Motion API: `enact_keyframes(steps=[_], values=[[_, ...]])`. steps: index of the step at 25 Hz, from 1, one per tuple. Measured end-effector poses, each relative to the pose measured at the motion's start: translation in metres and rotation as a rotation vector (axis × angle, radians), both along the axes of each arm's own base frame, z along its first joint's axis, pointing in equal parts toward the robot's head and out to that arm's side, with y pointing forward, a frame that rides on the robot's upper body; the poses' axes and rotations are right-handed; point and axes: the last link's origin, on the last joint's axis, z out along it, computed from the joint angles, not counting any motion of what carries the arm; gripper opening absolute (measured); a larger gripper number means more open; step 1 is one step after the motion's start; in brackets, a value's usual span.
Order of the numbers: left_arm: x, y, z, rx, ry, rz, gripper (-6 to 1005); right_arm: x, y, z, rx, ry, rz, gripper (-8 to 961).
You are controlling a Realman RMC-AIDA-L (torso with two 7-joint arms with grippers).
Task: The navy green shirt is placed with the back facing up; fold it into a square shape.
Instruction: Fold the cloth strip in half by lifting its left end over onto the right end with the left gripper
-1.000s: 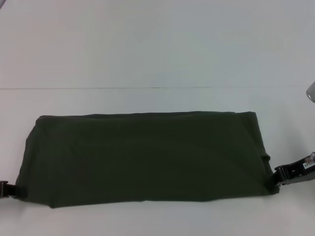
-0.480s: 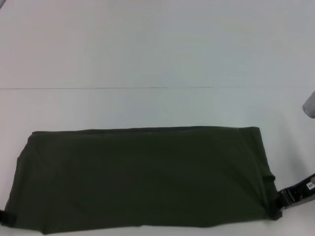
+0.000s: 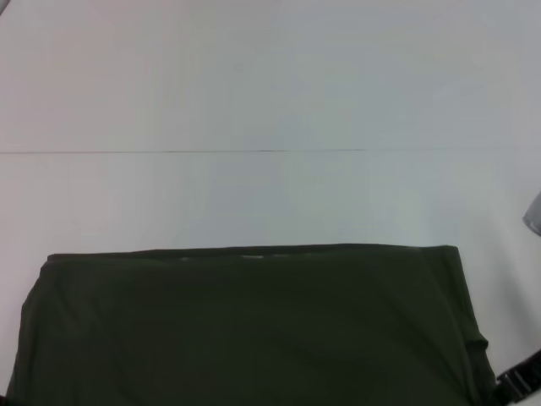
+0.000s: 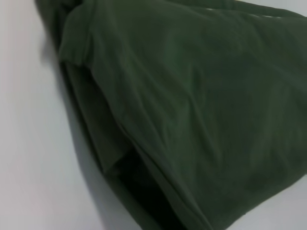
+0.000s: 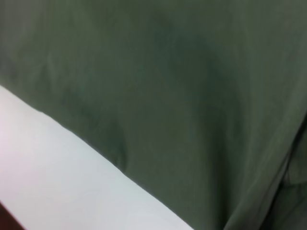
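The shirt (image 3: 254, 326) lies folded as a wide band at the table's (image 3: 270, 85) near edge, its long axis running left to right. The right gripper (image 3: 517, 385) sits at its right end; whether its grip is closed cannot be told.

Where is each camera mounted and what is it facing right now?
Head: looks forward and down on the shirt on the white table; right claw peeks in at the shirt's corner.
Left wrist: close on the shirt's layered folds; no claw shows.
Right wrist: close on the shirt's edge; no claw shows.
Shared: the shirt.
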Motion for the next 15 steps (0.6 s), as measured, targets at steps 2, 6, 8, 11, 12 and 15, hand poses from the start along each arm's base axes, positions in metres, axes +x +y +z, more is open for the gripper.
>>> enact_keyframes(steps=[2, 6, 8, 11, 12, 15], values=[[0.003, -0.002, 0.0008, -0.026, -0.005, -0.006, 61, 0.0011, -0.0037, -0.0002, -0.019, 0.003, 0.002, 2], [0.0069, -0.005, 0.0005, -0.068, -0.008, -0.014, 61, 0.0027, -0.0095, -0.0019, -0.05, 0.004, 0.006, 1], [0.0063, -0.0058, 0.0009, -0.071, -0.003, -0.01, 61, 0.003, -0.0108, -0.0028, -0.058, 0.004, 0.008, 1], [0.0044, -0.0058, 0.0013, -0.061, 0.002, -0.005, 61, 0.0033, -0.0111, -0.0031, -0.058, 0.004, 0.01, 1], [0.004, -0.0056, 0.0014, -0.058, 0.004, -0.004, 61, 0.0034, -0.0109, -0.0032, -0.057, 0.003, 0.01, 1], [0.0026, -0.0048, 0.0017, -0.048, 0.011, -0.002, 61, 0.0035, -0.0103, -0.0033, -0.053, 0.002, 0.012, 2]])
